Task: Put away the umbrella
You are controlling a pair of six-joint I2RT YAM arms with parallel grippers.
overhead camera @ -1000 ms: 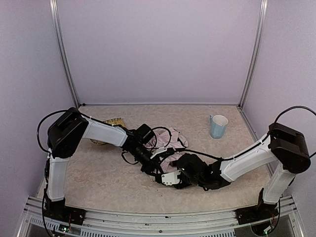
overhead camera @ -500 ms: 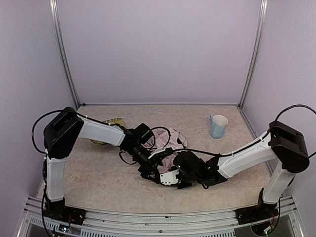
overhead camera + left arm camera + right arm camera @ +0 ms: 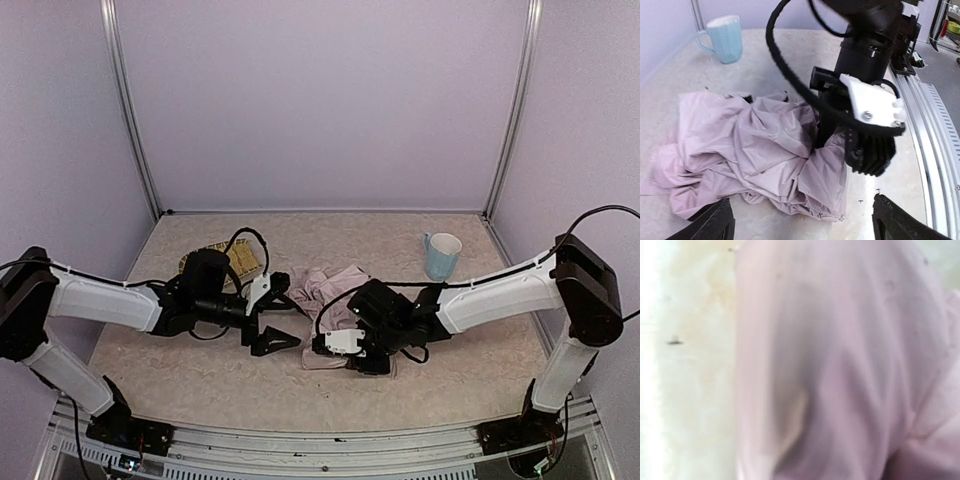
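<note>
The umbrella [image 3: 335,295] lies collapsed mid-table as a crumpled heap of pale pink fabric [image 3: 750,145]. My right gripper [image 3: 356,352] comes down on its near right edge. In the left wrist view its jaws [image 3: 837,145] are closed with a fold of that fabric between them. The right wrist view is filled with blurred pink fabric [image 3: 840,365], and its own fingers do not show. My left gripper [image 3: 277,315] hangs just left of the umbrella, open and empty, with its fingertips [image 3: 715,220] apart from the fabric.
A light blue mug [image 3: 441,255] stands at the back right, also seen in the left wrist view [image 3: 725,37]. A woven bamboo tray [image 3: 232,258] lies behind my left arm. The table's metal front rail [image 3: 320,445] runs along the near edge.
My left gripper opened, let go of the umbrella and drew back to the left. My right gripper closed on the fabric and shifted slightly toward the near edge.
</note>
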